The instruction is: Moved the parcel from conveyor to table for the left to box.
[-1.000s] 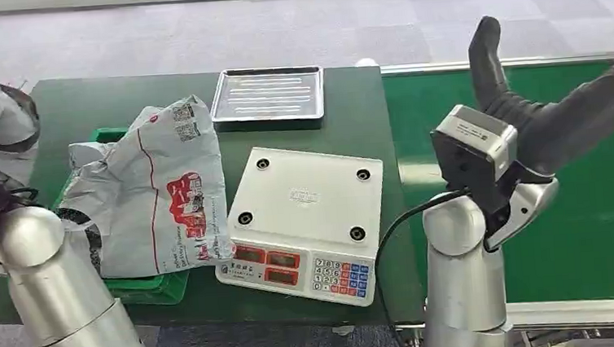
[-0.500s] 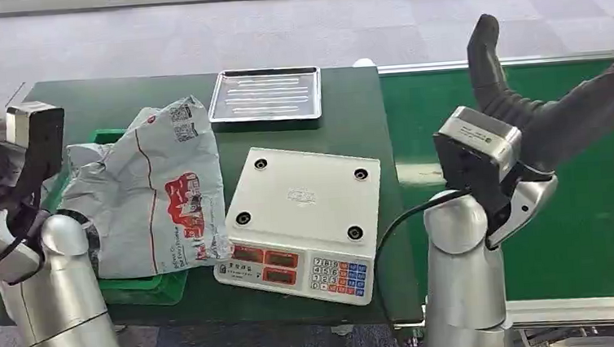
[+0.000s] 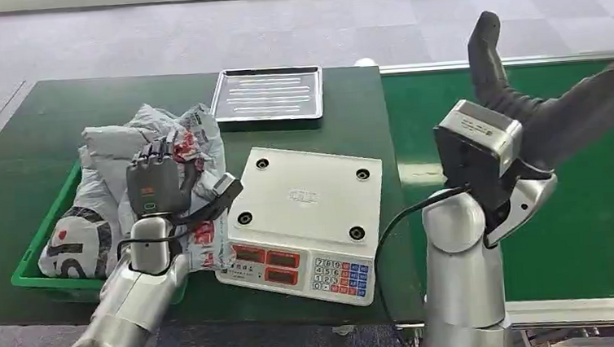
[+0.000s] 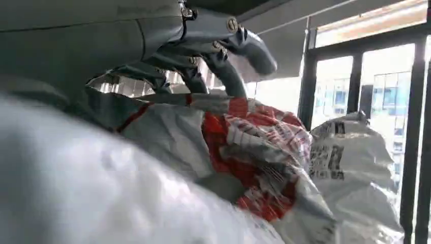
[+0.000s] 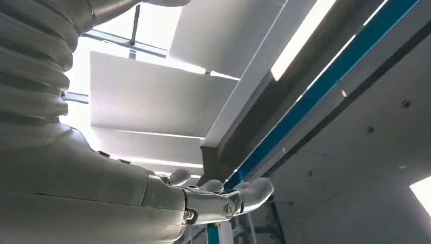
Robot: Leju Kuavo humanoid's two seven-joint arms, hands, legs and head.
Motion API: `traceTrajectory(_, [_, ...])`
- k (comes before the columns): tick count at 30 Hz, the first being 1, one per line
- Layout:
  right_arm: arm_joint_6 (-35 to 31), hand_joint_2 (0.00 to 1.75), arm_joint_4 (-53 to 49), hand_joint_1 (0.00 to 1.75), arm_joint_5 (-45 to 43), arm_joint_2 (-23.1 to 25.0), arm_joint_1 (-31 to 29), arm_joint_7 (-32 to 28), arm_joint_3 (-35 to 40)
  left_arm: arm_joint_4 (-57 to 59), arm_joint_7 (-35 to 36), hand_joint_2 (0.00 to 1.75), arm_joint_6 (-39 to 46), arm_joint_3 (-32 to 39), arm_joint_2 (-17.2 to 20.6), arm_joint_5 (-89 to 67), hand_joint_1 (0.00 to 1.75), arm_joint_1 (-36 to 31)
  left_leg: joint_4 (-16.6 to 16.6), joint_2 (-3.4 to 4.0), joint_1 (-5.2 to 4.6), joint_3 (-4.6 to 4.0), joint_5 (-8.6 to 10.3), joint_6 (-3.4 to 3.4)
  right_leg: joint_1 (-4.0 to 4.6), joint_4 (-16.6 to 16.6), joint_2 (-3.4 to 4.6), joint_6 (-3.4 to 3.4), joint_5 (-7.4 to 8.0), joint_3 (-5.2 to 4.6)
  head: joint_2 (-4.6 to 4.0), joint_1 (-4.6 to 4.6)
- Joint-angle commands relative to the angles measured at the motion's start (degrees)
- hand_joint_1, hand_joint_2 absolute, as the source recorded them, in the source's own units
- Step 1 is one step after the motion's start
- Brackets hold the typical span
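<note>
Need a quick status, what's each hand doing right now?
Left hand: fingers rest on the grey parcel; grip cannot be told.
Right hand: open, holding nothing.

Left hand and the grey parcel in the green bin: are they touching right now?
Touching. In the left wrist view the left hand has its fingers pressed down onto the crumpled parcel; the head view shows it lying on the parcel.

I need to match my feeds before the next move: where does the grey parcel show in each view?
Head view: grey parcel in the green bin beside the scale, under the left hand.
Left wrist view: crumpled parcel just beneath the hand's fingers.
Right wrist view: not in it.
Shared landmark: the parcel's red print.
</note>
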Motion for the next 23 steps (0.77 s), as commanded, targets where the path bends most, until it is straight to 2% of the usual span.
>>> traceTrajectory(1, [-0.1, 1.75, 0.5, 0.00, 0.8, 0.2, 0.3, 0.3, -1.0, -8.8, -5.7, 0.00, 0.0, 3.6, -0.7, -2.5, 0.00, 2.0, 0.0, -0.06, 0.03, 0.05, 0.00, 0.02, 0.01, 0.0, -0.06, -0.01, -0.02, 0.07, 0.00, 0.00])
traceTrajectory(2, [-0.1, 1.75, 0.3, 0.00, 0.8, 0.2, 0.4, 0.3, -1.2, -12.3, -7.9, 0.00, 0.0, 5.2, -1.1, -1.7, 0.00, 3.2, -0.1, -0.08, 0.05, 0.12, 0.01, 0.04, 0.03, -0.1, -0.09, -0.02, -0.02, 0.15, 0.00, 0.00])
traceTrajectory(11, [-0.1, 1.75, 0.3, 0.00, 0.8, 0.2, 0.4, 0.3, -1.2, -12.3, -7.9, 0.00, 0.0, 5.2, -1.1, -1.7, 0.00, 3.2, 0.0, -0.02, 0.04, 0.07, -0.02, 0.02, 0.10, 0.0, 0.01, 0.00, -0.03, 0.11, 0.00, 0.02])
traceTrajectory(12, [-0.1, 1.75, 0.1, 0.00, 0.8, 0.2, 0.6, 0.2, -1.4, -21.6, -12.7, 0.00, 0.0, 9.5, -2.7, 1.4, 0.00, 5.8, -0.1, -0.04, 0.05, 0.19, -0.01, 0.05, 0.12, -0.1, -0.02, 0.00, -0.03, 0.24, 0.00, 0.00])
traceTrajectory(13, [-0.1, 1.75, -0.2, 0.00, 0.8, 0.2, 0.8, 0.0, -1.9, -32.2, -30.8, 0.00, 0.0, 23.2, -10.5, 10.3, 0.00, 8.7, -0.1, -0.08, 0.05, 0.19, -0.01, 0.05, 0.12, -0.2, -0.05, 0.00, -0.03, 0.25, 0.00, 0.02])
traceTrajectory(14, [-0.1, 1.75, -0.2, 0.00, 0.8, 0.2, 0.8, -0.3, -2.3, -34.3, -41.6, 0.00, 0.0, 30.3, -15.4, 16.9, 0.00, 8.4, -0.1, -0.12, 0.06, 0.14, -0.01, 0.06, 0.14, -0.2, -0.08, 0.00, -0.03, 0.23, 0.00, 0.00])
traceTrajectory(15, [-0.1, 1.75, 0.2, 0.00, 0.1, 0.2, 0.5, -0.9, -2.6, -39.7, -53.0, 0.00, 0.0, 33.6, -19.3, 33.5, 0.00, 8.3, 0.0, -0.20, 0.09, 0.03, -0.06, 0.11, 0.17, -0.1, -0.17, 0.04, -0.07, 0.21, 0.00, 0.00])
traceTrajectory(16, [-0.1, 1.75, 0.9, 0.00, 0.1, 0.2, 0.1, -0.9, -2.7, -49.3, -53.0, 0.00, 0.0, 29.5, -19.3, 45.2, 0.00, 10.1, 0.2, -0.25, 0.12, -0.28, 0.00, 0.05, 0.18, 0.0, -0.21, 0.04, -0.03, -0.11, 0.00, 0.00])
traceTrajectory(17, [-0.1, 1.75, 1.4, 0.00, 0.0, 0.2, -0.3, -1.0, -2.9, -54.4, -53.0, 0.00, 0.0, 27.7, -19.3, 50.4, 0.00, 11.3, 0.2, -0.32, 0.14, -0.29, -0.05, 0.09, 0.21, 0.1, -0.30, 0.06, -0.09, -0.08, 0.00, 0.00])
traceTrajectory(19, [-0.1, 1.75, 2.9, 0.00, -0.4, 0.2, -1.6, -1.1, -3.3, -72.4, -53.0, 0.00, 0.0, 22.4, -19.0, 69.2, 0.00, 16.7, 0.2, -0.10, 0.07, -0.32, -0.07, 0.08, 0.14, 0.0, -0.06, 0.05, -0.04, -0.16, 0.00, 0.02])
traceTrajectory(22, [-0.1, 1.75, 2.6, 0.00, -1.0, 0.2, -1.7, -1.8, -4.1, -82.6, -52.9, 0.00, 0.0, 20.2, -17.4, 80.0, 0.00, 20.9, 0.1, 0.65, 0.04, 0.06, -0.37, 0.10, 0.12, 0.0, 0.63, 0.02, -0.08, -0.02, 0.00, 0.02])
traceTrajectory(23, [-0.1, 1.75, 2.5, 0.00, -1.4, 0.2, -1.4, -2.0, -4.1, -84.5, -53.0, 0.00, -0.4, 20.1, -16.3, 83.5, 0.00, 21.7, 0.1, 0.69, 0.05, 0.00, -0.31, 0.12, 0.11, 0.0, 0.58, -0.02, -0.02, -0.13, 0.00, 0.02])
